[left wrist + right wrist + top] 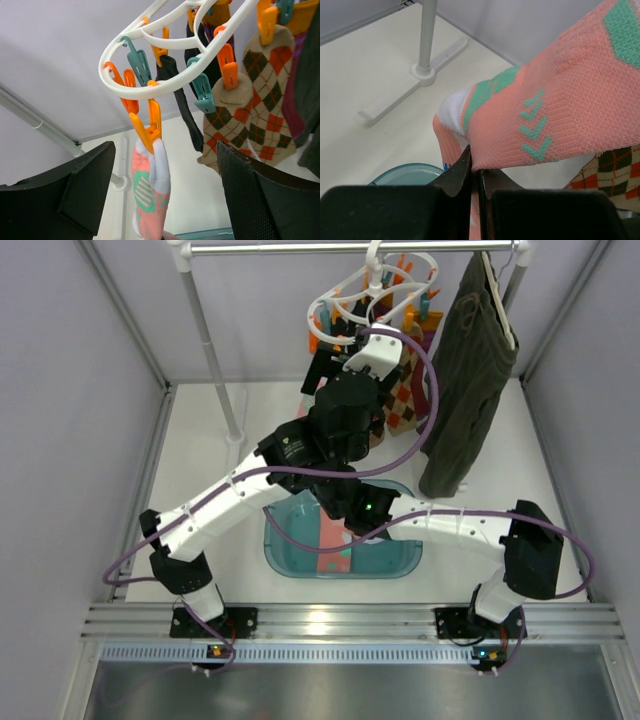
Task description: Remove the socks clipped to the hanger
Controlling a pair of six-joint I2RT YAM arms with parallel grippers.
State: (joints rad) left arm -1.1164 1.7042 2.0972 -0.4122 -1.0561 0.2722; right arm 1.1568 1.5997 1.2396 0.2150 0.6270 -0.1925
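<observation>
The white ring hanger hangs from the rail; it also shows in the left wrist view. An orange clip holds a pink, teal and white sock. My left gripper is open, a finger on each side of that sock just below the clip; in the top view it is up at the hanger. My right gripper is shut on the lower part of the pink sock; in the top view it is mostly hidden under the left arm. Argyle socks and a black sock hang clipped.
A teal bin sits on the table below the arms with a pink sock in it. The dark olive garment hangs to the right of the hanger. The rack's pole and foot stand at the left.
</observation>
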